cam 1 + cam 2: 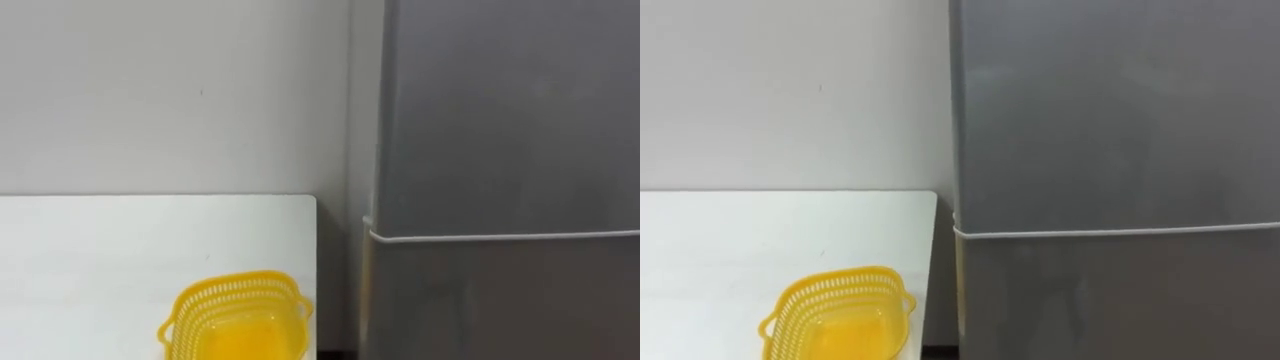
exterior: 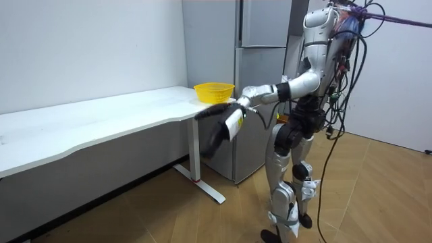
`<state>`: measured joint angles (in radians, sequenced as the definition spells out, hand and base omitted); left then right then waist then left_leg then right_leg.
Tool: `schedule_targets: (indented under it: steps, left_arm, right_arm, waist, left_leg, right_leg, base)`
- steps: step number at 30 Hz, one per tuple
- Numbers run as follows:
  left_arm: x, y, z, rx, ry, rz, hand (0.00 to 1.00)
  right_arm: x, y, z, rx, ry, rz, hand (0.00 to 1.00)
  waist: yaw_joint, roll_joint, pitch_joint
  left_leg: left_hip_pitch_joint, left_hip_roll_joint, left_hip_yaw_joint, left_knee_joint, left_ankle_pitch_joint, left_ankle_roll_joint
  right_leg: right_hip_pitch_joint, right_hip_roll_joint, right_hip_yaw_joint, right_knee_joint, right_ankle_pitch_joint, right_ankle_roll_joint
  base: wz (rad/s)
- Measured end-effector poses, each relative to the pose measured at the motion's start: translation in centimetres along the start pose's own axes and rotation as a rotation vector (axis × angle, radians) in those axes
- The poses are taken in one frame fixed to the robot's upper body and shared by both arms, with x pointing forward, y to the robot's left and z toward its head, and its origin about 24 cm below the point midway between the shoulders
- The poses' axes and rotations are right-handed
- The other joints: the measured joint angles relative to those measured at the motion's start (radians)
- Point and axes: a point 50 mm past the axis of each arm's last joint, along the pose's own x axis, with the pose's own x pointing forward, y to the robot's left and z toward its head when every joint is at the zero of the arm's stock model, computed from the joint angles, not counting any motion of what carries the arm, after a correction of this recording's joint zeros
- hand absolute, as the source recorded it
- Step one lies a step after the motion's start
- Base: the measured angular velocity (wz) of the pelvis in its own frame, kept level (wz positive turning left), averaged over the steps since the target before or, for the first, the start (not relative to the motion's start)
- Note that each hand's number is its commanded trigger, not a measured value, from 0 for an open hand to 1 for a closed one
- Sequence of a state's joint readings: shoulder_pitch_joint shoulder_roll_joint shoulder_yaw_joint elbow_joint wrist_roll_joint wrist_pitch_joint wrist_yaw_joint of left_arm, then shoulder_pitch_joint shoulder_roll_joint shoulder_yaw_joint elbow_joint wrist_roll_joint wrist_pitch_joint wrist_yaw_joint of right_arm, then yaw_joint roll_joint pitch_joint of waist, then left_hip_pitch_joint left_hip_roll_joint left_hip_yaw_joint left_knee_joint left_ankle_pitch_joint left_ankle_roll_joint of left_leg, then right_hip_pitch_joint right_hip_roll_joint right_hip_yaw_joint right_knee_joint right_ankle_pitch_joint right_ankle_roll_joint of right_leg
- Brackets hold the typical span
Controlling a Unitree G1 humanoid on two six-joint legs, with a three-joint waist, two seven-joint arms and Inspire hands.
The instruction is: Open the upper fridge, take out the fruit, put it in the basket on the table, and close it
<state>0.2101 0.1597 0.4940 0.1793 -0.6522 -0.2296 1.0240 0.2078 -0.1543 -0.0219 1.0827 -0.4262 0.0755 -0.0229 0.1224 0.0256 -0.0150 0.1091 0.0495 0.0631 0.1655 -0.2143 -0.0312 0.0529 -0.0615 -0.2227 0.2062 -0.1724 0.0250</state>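
yellow basket (image 1: pixel 235 285) sits closest, on the corner of the white table (image 1: pixel 120 250) next to the fridge (image 1: pixel 500 120). prob parked there as drop spot for whatever comes out. fridge is grey, stands ahead-right of robot. upper door (image 1: pixel 500 100) is flush and closed, w/ the seam line just under it. so item to fetch is judged inside the upper compartment, hidden behind that door. task looks at the start, door needs opening first. white table runs along the wall (image 1: pixel 150 90) on the left, its end just beside fridge w/ narrow gap between. robot stands facing fridge near the table end. left hand (image 2: pixel 217 128) is out front on a stretched arm and hangs low by the table edge, well below upper door. it's blurred, can't tell if fingers are apart or curled. next move prob means raising it to the door edge.
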Motion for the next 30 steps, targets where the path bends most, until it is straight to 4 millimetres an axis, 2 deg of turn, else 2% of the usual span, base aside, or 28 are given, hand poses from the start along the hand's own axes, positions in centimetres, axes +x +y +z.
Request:
schedule_targets:
  steps: [6,8,12,15,18,23,27,30]
  left_arm:
    - [-0.2,-1.3,5.5,-0.086,-0.293,-0.024,0.0]
    - [-0.8,-1.9,7.6,-0.136,-0.372,-0.071,0.0]
    - [-2.3,-3.1,9.7,-0.198,-0.458,-0.191,0.0]
    - [-3.5,-3.8,10.9,-0.238,-0.491,-0.315,0.0]
    - [-4.8,-4.7,11.7,-0.276,-0.497,-0.468,0.0]
    - [-6.9,-6.3,12.4,-0.349,-0.439,-0.73,0.0]
    - [-9.5,-7.7,13.5,-0.43,-0.427,-0.98,0.0]
    - [-11.0,-8.9,13.5,-0.433,-0.405,-1.156,0.0]
  right_arm:
    - [-0.1,0.2,-0.6,0.026,0.017,0.007,0.0]
    - [-0.1,0.0,-0.7,0.048,0.017,0.006,0.0]
    - [0.0,-0.3,-0.5,0.031,0.001,0.001,0.0]
    - [-0.1,-0.4,-0.6,0.028,0.001,0.011,0.0]
    - [0.0,-0.6,-0.5,0.034,-0.007,0.024,0.0]
    - [0.0,-0.5,-1.0,0.043,0.02,0.065,0.0]
    - [0.1,-0.5,-1.0,0.004,0.03,0.101,0.0]
    - [0.1,-0.6,-0.7,-0.01,0.025,0.106,0.0]
  waist:
    - [-0.004,0.004,-0.0001]
    - [-0.006,0.009,0.0008]
    - [-0.01,0.024,0.0027]
    - [-0.02,0.026,0.0111]
    - [-0.033,0.023,0.0159]
    - [-0.049,0.022,0.0168]
    - [-0.046,0.021,0.0163]
    - [-0.044,0.021,0.0161]
  left_leg:
    - [-0.005,-0.002,-0.021,0.001,0.0,0.0]
    - [-0.011,-0.003,-0.021,0.001,0.0,0.0]
    - [-0.012,-0.004,-0.022,0.002,0.0,0.001]
    - [-0.011,-0.004,-0.023,0.002,0.0,0.001]
    - [-0.013,-0.005,-0.032,0.004,0.0,0.001]
    - [-0.018,-0.005,-0.041,0.004,0.0,0.001]
    - [-0.02,-0.005,-0.037,0.006,0.001,0.001]
    - [-0.028,-0.007,-0.022,0.021,0.001,0.001]
  right_leg:
    - [0.003,0.003,-0.001,-0.001,0.0,-0.001]
    - [0.0,0.003,0.001,0.0,0.001,-0.001]
    - [0.001,0.002,0.0,-0.002,0.0,0.0]
    - [0.002,0.001,-0.001,-0.004,-0.001,0.001]
    - [0.007,0.0,-0.009,-0.009,-0.001,0.001]
    - [0.013,0.0,-0.026,-0.022,-0.002,0.003]
    - [0.014,-0.001,-0.025,-0.02,-0.002,0.003]
    - [0.013,-0.005,-0.025,-0.02,-0.003,0.003]
  base:
    - [0.0]
    - [0.0]
    - [0.0]
    - [0.0]
    - [0.09]
    - [0.09]
    - [0.0]
    - [-0.02]
